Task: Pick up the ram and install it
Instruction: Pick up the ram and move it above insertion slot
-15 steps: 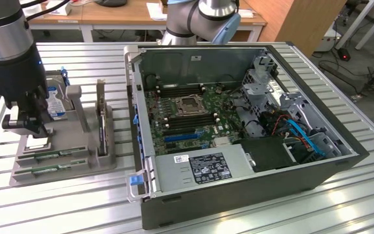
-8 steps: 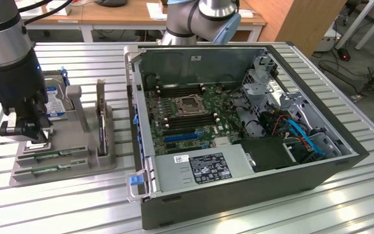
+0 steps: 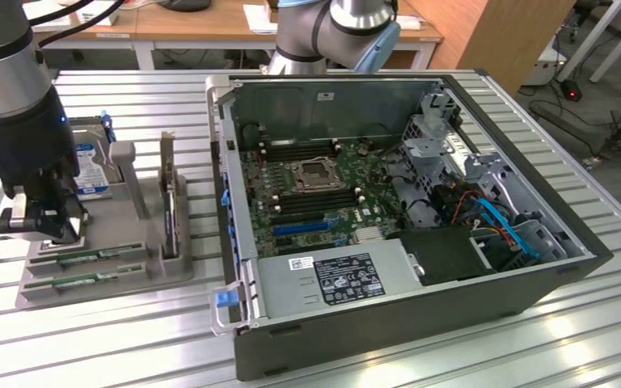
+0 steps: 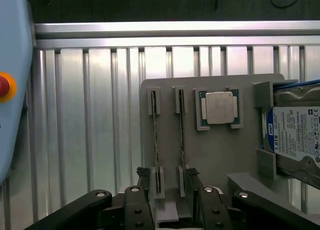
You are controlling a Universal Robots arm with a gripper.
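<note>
Two ram sticks (image 3: 86, 259) lie side by side in the slots of a grey holder (image 3: 149, 271) on the exterior view's left. The wrist view sees them edge-on as thin green strips (image 4: 155, 135). My gripper (image 3: 39, 228) hangs just above the sticks. It (image 4: 168, 173) is open and holds nothing. One black fingertip (image 4: 143, 172) stands outside each stick, so the ends of both sticks lie between the fingers. The open computer case (image 3: 504, 283) shows its motherboard and dark memory slots (image 3: 305, 200).
The holder also carries a processor chip (image 4: 219, 108), a silver hard drive with a blue label (image 4: 296, 135) and an upright dark expansion card (image 3: 168, 202). A light blue box with a red button (image 4: 5, 86) sits beside the ribbed metal table (image 3: 127, 97).
</note>
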